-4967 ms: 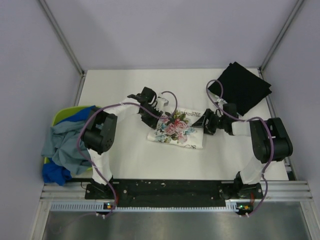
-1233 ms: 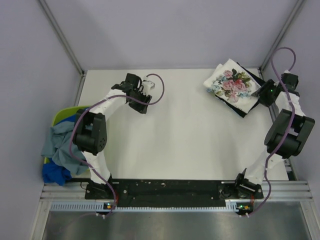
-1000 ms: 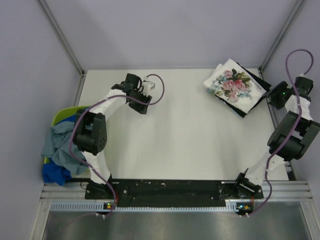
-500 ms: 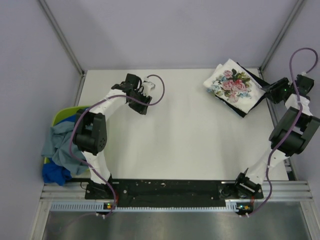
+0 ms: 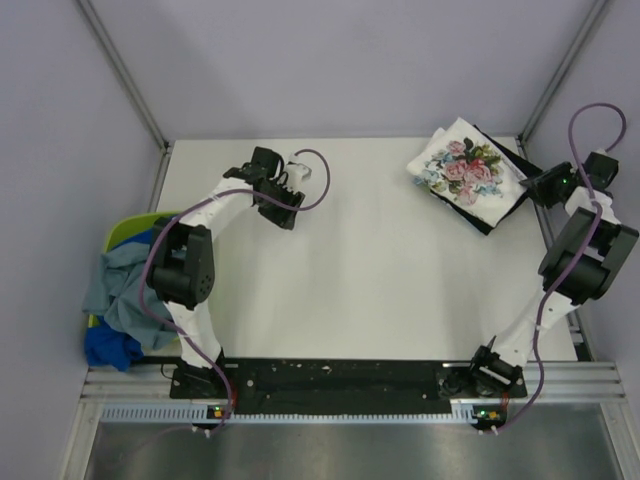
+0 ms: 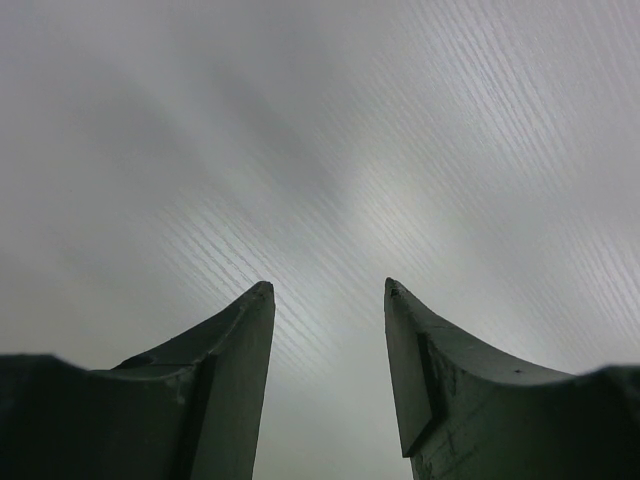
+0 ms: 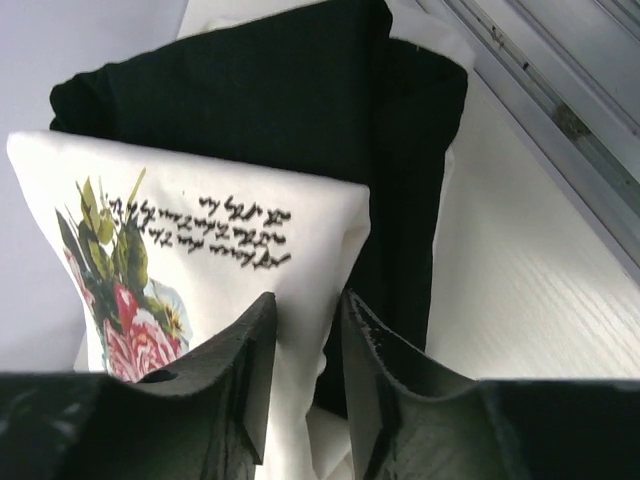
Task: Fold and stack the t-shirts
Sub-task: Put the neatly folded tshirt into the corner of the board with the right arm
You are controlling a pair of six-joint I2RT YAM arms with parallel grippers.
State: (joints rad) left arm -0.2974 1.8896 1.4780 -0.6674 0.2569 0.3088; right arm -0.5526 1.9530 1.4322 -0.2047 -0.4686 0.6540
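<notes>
The folded white floral t-shirt (image 5: 465, 172) lies on top of the folded black t-shirt (image 5: 497, 219) at the table's far right corner. In the right wrist view the floral shirt (image 7: 200, 230) covers most of the black one (image 7: 260, 100). My right gripper (image 5: 534, 187) hovers at the stack's right edge. Its jaws (image 7: 308, 297) stand narrowly apart over the white shirt's corner, with no cloth pinched between them. My left gripper (image 5: 284, 218) is open above bare table (image 6: 328, 287) at the far left. Grey-blue and bright blue t-shirts (image 5: 125, 300) are heaped in the basket.
The lime-green basket (image 5: 125, 232) sits off the table's left edge. A metal frame rail (image 7: 560, 120) runs along the table's right side next to the stack. Both arm bases are at the near edge.
The floral shirt went from mid-table onto the black shirt. In the last second my right gripper's jaws narrowed and it shifted slightly beside the stack. Earlier the left arm rose, moved left and opened its jaws wider.
</notes>
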